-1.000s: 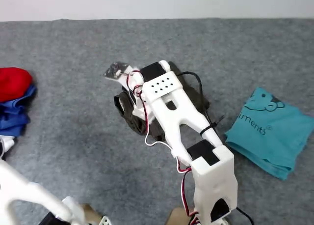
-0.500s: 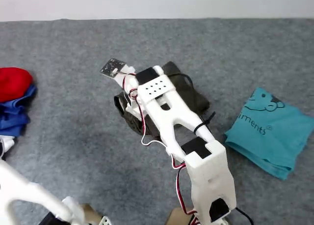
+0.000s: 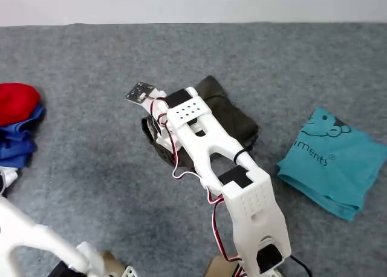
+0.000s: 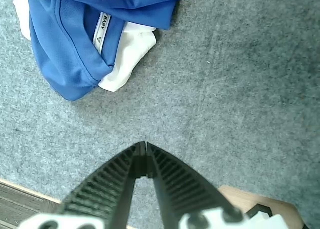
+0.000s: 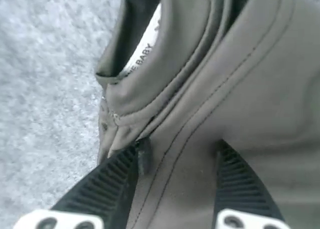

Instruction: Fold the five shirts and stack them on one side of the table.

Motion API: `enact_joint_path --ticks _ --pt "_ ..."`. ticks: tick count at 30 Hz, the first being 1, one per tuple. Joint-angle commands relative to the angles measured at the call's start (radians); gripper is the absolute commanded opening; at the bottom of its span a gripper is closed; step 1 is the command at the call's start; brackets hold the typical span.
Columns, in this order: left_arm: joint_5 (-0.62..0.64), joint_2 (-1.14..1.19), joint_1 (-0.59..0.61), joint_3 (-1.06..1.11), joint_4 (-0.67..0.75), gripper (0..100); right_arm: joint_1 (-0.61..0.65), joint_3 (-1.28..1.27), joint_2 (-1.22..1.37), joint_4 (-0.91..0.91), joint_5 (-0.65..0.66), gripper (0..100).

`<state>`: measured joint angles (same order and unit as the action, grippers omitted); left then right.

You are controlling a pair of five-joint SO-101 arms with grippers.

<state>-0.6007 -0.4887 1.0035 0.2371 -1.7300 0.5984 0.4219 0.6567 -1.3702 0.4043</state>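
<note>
**A:** The dark olive shirt (image 5: 225, 64) is lying part-folded right under the right pincer (image 5: 181, 153), which is standing spread wide with a ridge of cloth sitting between its jaws.

**B:** Risky spot! If those jaws end up pinching only the top layer, the fold underneath is likely coming apart on the lift.

**A:** And the collar is gaping just ahead of the tips, ready to snag.

**B:** It's looking like soft stitched jersey, limp and bunching on the fuzzy grey desk (image 3: 91, 156).

**A:** The left pincer (image 4: 146, 156) is hovering clamped shut on nothing, with a slick blue shirt (image 4: 65, 44) and a white shirt (image 4: 127, 54) lying crumpled just ahead of it.

**B:** The folded teal shirt (image 3: 332, 162) is sitting well apart from the right pincer.
</note>
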Motion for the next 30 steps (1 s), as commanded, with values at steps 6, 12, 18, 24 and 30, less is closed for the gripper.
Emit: enact_joint_path --ticks 6,12,18,24,30 --pt "0.011 -0.034 -0.003 -0.007 0.012 1 0.035 0.172 -0.047 -0.119 -0.066 22.2" --pt "0.011 -0.034 -0.003 -0.007 0.011 1 0.035 0.175 -0.005 -0.128 -0.084 22.2" --pt "0.011 -0.034 -0.003 -0.007 0.011 1 0.016 0.175 0.058 -0.124 -0.084 22.1" --pt "0.011 -0.034 -0.003 -0.007 0.011 1 0.012 0.175 0.09 -0.122 -0.078 21.3" --pt "0.011 -0.034 -0.003 -0.007 0.011 1 0.012 0.209 0.088 -0.128 -0.005 0.5"
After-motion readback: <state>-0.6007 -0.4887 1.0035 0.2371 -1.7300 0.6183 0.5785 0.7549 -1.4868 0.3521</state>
